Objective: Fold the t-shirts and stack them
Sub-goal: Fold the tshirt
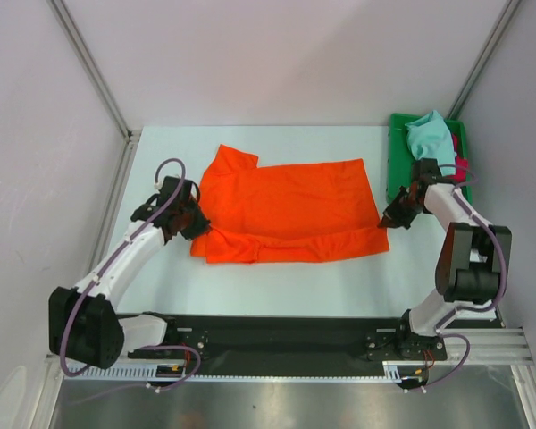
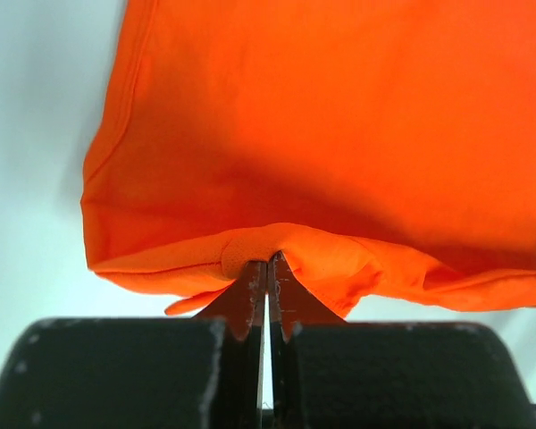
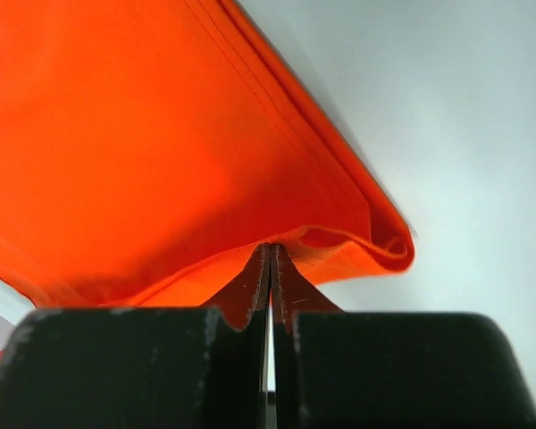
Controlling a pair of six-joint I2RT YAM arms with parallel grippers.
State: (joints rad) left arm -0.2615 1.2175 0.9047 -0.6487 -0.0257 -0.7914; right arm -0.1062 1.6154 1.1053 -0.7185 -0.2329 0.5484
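The bright orange t-shirt (image 1: 286,210) lies spread across the middle of the white table, its near edge folded over. My left gripper (image 1: 199,225) is shut on the shirt's left edge (image 2: 250,250). My right gripper (image 1: 386,220) is shut on its right edge (image 3: 286,246). Both lift the cloth a little off the table. The light teal t-shirt (image 1: 429,134) and a bit of the crimson red t-shirt (image 1: 463,167) lie in the green tray at the back right.
The green plastic tray (image 1: 396,161) stands at the back right, close behind my right arm. Grey walls with metal posts enclose the table on the left, back and right. A black rail runs along the near edge.
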